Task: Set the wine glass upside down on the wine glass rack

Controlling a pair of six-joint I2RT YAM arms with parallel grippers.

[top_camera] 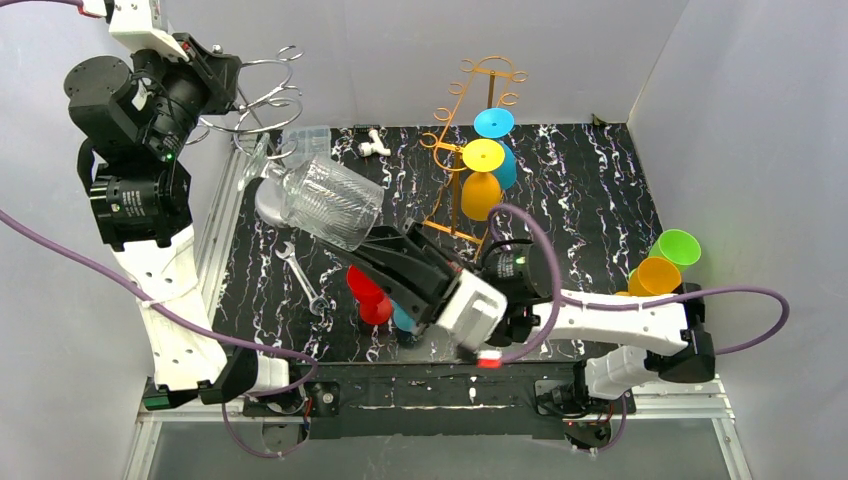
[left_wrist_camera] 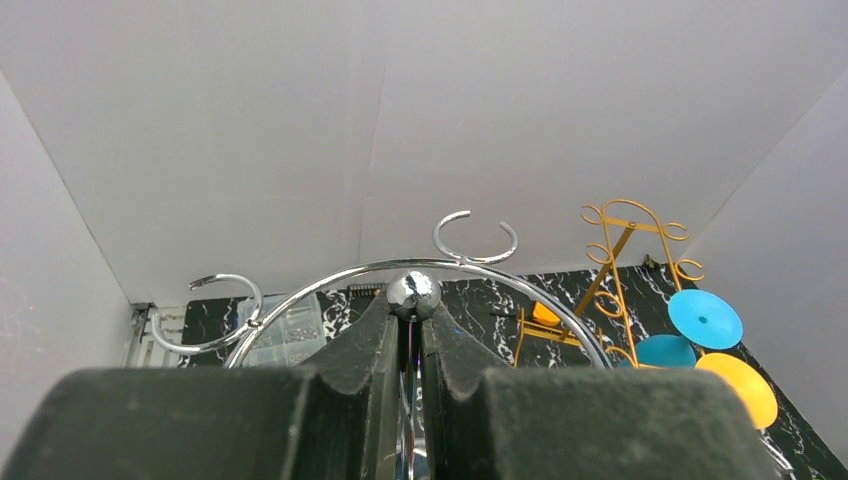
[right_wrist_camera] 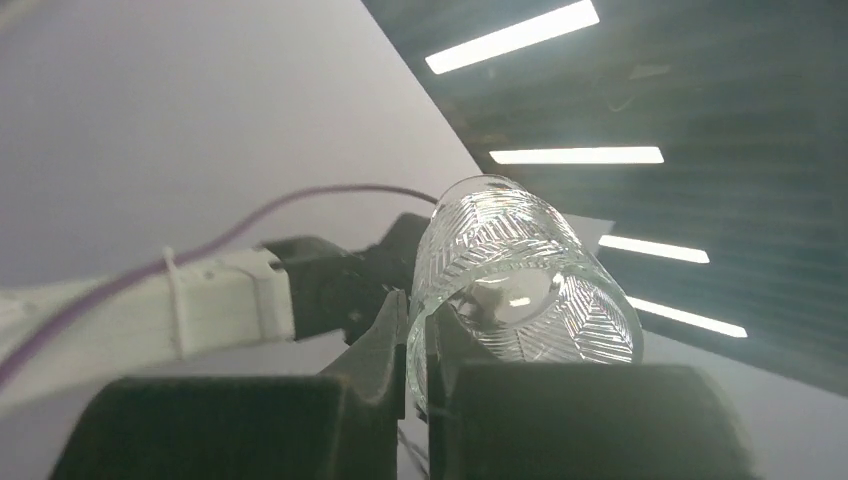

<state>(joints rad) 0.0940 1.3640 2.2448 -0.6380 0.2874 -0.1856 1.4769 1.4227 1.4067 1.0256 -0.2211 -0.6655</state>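
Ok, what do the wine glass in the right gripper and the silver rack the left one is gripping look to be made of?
The wine glass looks like clear glass. It is see-through with a pressed herringbone pattern and sharp light glints, though clear plastic can't be ruled out. The silver rack looks like thin bent metal wire with a mirror-bright, chrome-like finish, and its ball top reflects the surroundings.

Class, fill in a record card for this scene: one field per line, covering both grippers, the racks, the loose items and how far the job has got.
left gripper: shut on the stem of the chrome rack
right gripper: shut on the wall of the clear glass, tilted above the table
orange rack: back of table, blue glass and yellow glass hanging upside down
loose items: red glass, wrench
progress: clear glass not yet on a rack
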